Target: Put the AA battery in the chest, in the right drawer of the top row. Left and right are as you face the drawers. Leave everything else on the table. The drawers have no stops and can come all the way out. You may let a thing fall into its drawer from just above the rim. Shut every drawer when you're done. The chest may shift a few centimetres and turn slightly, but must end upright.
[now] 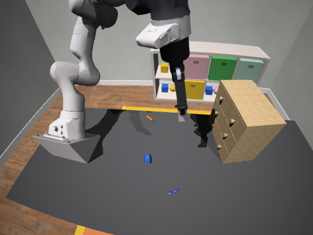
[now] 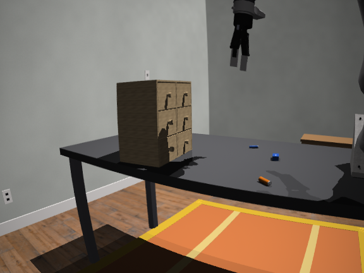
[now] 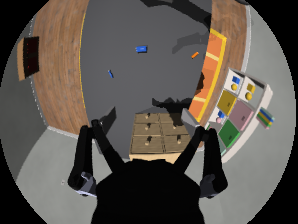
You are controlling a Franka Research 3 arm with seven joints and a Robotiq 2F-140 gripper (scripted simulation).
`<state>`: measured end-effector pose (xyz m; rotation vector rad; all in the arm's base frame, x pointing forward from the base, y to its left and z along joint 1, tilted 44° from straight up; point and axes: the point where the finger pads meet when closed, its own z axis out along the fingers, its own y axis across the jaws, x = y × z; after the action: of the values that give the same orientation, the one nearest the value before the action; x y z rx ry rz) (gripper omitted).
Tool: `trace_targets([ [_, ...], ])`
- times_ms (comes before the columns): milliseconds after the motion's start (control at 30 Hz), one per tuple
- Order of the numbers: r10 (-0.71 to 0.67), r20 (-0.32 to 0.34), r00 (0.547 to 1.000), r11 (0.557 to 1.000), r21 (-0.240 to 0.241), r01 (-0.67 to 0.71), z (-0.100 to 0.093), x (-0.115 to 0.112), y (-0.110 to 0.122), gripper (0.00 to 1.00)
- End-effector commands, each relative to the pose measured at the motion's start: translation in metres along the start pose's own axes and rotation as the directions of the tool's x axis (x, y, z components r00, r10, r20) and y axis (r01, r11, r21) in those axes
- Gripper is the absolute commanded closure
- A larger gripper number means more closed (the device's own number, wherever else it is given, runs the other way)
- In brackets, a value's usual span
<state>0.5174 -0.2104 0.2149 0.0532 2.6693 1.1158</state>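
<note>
Nearest in the exterior view, the battery point(image 2: 265, 181) lies on its side on the bench point(image 2: 221, 164), well out in front of the chest point(image 2: 151, 123). It is a small orange cylinder with a silver cap. It is probably light, stiff and smooth, and apt to roll. The best hold is likely across its middle, with the fingers point(image 2: 234, 60) square to its length.

Farther back, also well apart from the chest, lie a blue block point(image 2: 275, 157) and a thin blue cylinder point(image 2: 253, 146). At this size it is hard to be sure which one is the AA cell.

The chest stands upright with all six drawers shut, so their insides are hidden. High above and in front of the chest hangs the gripper point(image 2: 238, 62), fingers wide apart and holding nothing.
</note>
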Motion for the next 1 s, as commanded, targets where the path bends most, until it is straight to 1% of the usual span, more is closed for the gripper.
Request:
trace_targets([
  [0, -0.036, 0.068, 0.997, 0.999, 0.020, 0.034, 0.000, -0.012, -0.005, 0.00],
  [133, -0.037, 0.159, 0.987, 0.999, 0.020, 0.034, 0.008, -0.019, -0.005, 0.00],
  [267, -0.038, 0.268, 0.963, 0.999, 0.020, 0.034, 0.019, -0.027, -0.005, 0.00],
  [400, -0.039, 0.391, 0.920, 0.999, 0.020, 0.034, 0.031, -0.036, -0.005, 0.00],
  [500, -0.040, 0.491, 0.870, 0.999, 0.020, 0.034, 0.041, -0.044, -0.005, 0.00],
  [567, -0.040, 0.491, 0.870, 0.999, 0.020, 0.034, 0.041, -0.044, -0.005, 0.00],
  [667, -0.039, 0.577, 0.815, 0.999, 0.020, 0.034, 0.051, -0.052, -0.005, 0.00],
  [767, -0.039, 0.650, 0.759, 0.999, 0.020, 0.034, 0.059, -0.058, -0.005, 0.00],
  [967, -0.037, 0.760, 0.649, 0.999, 0.019, 0.034, 0.074, -0.069, -0.005, 0.00],
])
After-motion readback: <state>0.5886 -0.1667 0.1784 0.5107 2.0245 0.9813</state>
